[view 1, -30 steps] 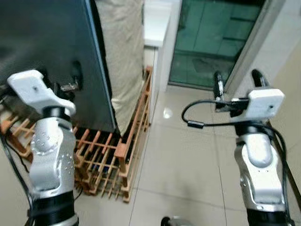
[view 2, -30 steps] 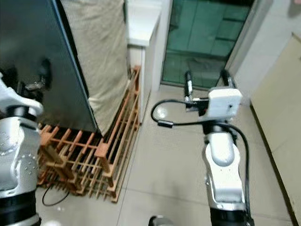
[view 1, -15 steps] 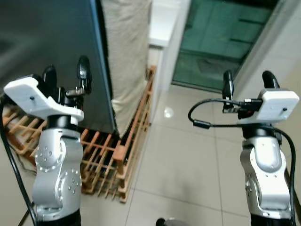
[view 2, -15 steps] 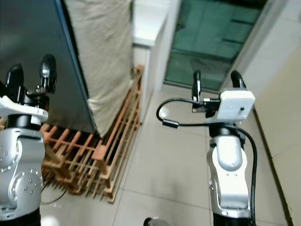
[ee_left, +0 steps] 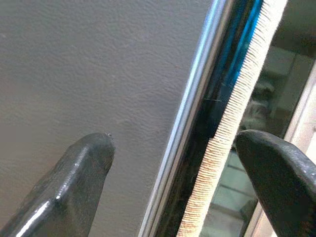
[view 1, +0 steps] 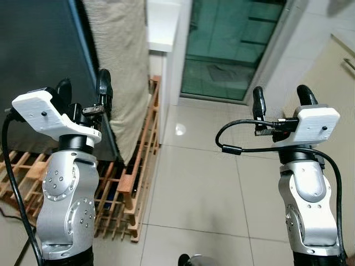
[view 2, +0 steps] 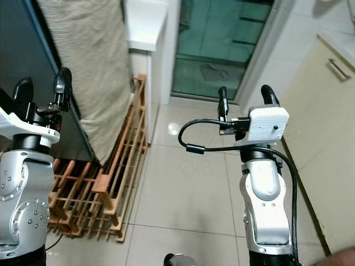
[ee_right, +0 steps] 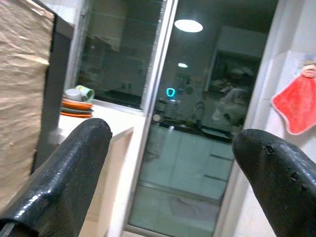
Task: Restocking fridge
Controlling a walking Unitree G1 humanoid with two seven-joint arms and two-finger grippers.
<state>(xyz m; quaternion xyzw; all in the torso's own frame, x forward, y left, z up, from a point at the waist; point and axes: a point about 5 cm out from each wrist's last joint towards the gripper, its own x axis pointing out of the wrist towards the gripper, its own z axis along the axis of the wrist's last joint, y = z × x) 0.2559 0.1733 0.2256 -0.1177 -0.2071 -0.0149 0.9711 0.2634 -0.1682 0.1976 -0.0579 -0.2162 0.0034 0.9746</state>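
Pale glossy floor tiles (view 1: 194,183) run to a green-tinted glass door (view 1: 233,50). The dark grey fridge (view 1: 39,72) stands at the left, a beige cloth (view 1: 119,66) hanging along its side, above a wooden slatted rack (view 2: 116,177) on the floor. The left gripper (view 1: 83,94) is raised, fingers spread wide and empty, straddling the fridge's front edge. The right gripper (view 1: 280,102) is raised over the tiles, wide apart, empty. A cream cabinet (view 2: 333,111) stands right. No legible writing.

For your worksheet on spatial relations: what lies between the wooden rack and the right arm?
In the left eye view, bare tiled floor separates the wooden rack from the right arm.
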